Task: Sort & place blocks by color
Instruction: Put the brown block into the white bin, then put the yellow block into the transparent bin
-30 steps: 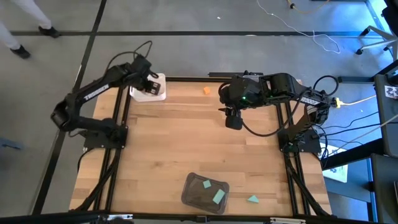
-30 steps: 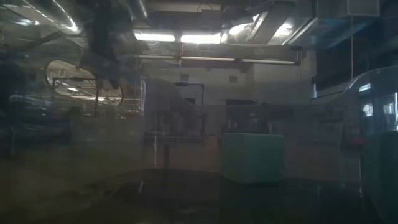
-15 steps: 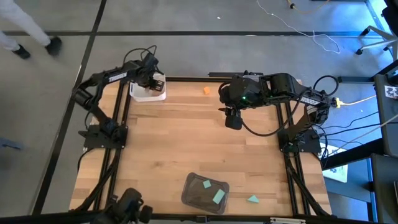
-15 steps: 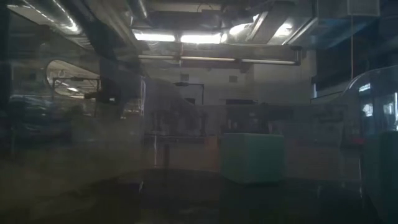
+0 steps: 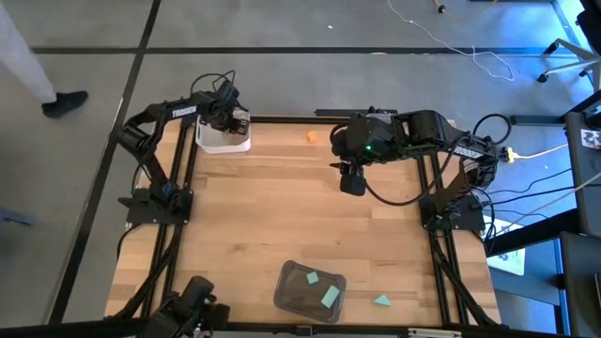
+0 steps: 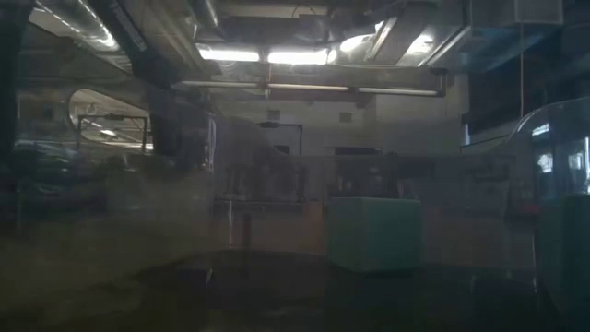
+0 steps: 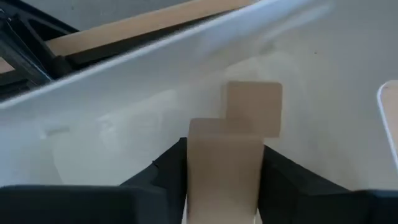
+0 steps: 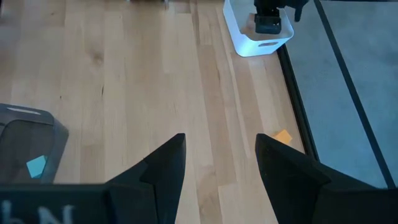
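My left gripper [image 5: 233, 120] is over the white tray [image 5: 218, 143] at the table's far left corner, shut on a pale wood block [image 7: 224, 162]. A second pale block [image 7: 254, 107] lies flat on the tray floor just beyond it. My right gripper [image 5: 352, 180] hangs open above the far middle of the table and touches nothing. An orange block [image 5: 312, 137] lies on the wood near the far edge. Two teal blocks [image 5: 315, 277] [image 5: 331, 297] lie in the dark grey tray [image 5: 286, 293], and a teal wedge [image 5: 382, 300] lies on the table beside it. My left gripper pinches the pale wood block between its two fingers, one on each side face [image 7: 196, 180]. The fingers come from above and point down into the white tray. Whether the block's far end touches the tray floor, I cannot tell.
The white tray's rim [image 8: 252, 48] shows in the right wrist view with my left gripper [image 8: 268, 18] in it. The orange block [image 8: 283, 137] is close to the table's far edge. A large teal shape [image 6: 373, 232] fills the low view's middle. A person's foot [image 5: 64, 101] is on the floor at far left.
My left arm's elbow has swung up and toward the far side, while its gripper has stayed over the white tray and shifted a little toward the table's right. The person on the floor at far left has walked on.
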